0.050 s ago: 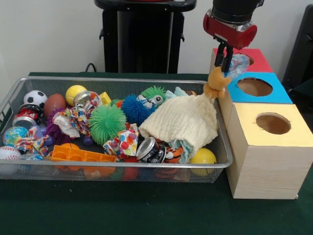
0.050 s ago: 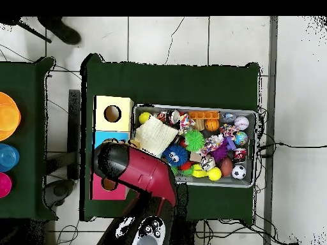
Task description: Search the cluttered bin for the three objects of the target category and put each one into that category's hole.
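Three boxes sit in a row just beside the wire bin (image 1: 222, 147) on the green bench (image 1: 122, 210): a yellow-topped box (image 1: 268, 147) nearest the camera in the front view, a blue-topped box (image 1: 274, 95) behind it, and a red-topped box (image 1: 259, 58) farthest back. Each has a round hole in its top.

The hand (image 1: 226, 66) hangs from the red and black arm (image 2: 137, 172) above the bin's corner, next to the blue and red boxes. Its fingers are closed on an orange-brown soft toy and a crumpled clear plastic bottle with some blue on it. The toy dangles clear of the bin, just over the edge of a cream cloth (image 1: 183, 120) that lies heaped on the clutter at that end.

Inside the bin are a green spiky ball (image 1: 106, 122), a blue spiky ball (image 1: 134, 108), a soccer ball (image 1: 35, 98), a baseball (image 1: 9, 152), a yellow ball (image 1: 203, 156), a crushed can (image 1: 149, 149) and an orange block (image 1: 80, 155).

From overhead the arm covers the blue box and part of the red one; the yellow box (image 2: 114, 113) is in plain sight.
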`<state>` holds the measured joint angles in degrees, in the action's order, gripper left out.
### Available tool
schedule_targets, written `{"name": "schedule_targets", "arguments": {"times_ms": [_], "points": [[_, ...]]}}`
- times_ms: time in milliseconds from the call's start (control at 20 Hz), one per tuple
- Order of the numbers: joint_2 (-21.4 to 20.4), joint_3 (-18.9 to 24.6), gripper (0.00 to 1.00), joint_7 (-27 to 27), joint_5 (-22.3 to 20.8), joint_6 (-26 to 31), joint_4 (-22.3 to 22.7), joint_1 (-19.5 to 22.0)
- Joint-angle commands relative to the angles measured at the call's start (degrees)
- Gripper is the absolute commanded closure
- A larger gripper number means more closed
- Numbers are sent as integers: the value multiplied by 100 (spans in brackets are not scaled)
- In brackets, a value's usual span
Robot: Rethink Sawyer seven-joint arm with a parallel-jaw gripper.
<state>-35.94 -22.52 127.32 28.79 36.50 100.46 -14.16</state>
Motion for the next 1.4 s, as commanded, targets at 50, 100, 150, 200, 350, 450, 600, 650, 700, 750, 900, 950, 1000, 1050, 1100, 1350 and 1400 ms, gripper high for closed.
{"name": "schedule_targets", "arguments": {"times_ms": [50, 100, 150, 200, 350, 450, 600, 650, 700, 750, 900, 950, 1000, 1050, 1100, 1350, 1400], "points": [[151, 565, 100, 1627, 488, -277, -24, -28], [158, 559, 100, 1643, 529, -317, -19, -47], [161, 566, 100, 1637, 567, -374, 7, -68], [162, 572, 100, 1638, 614, -411, 23, -79], [211, 572, 100, 1675, 736, -500, 36, -129], [232, 595, 100, 1640, 818, -588, 77, -133], [276, 641, 100, 1587, 927, -761, 153, -126], [285, 643, 100, 1584, 961, -800, 170, -133], [289, 651, 100, 1574, 987, -846, 191, -136], [284, 662, 100, 1553, 1011, -900, 224, -135], [266, 673, 100, 1501, 1063, -996, 301, -129], [254, 693, 100, 1440, 1068, -1023, 321, -96], [261, 694, 100, 1390, 1057, -1049, 327, -72], [256, 695, 100, 1386, 1072, -1081, 346, -73], [252, 695, 100, 1383, 1087, -1113, 365, -73], [226, 624, 0, 1300, 1029, -906, 320, -32], [238, 614, 0, 1310, 1018, -880, 285, -46]]}}
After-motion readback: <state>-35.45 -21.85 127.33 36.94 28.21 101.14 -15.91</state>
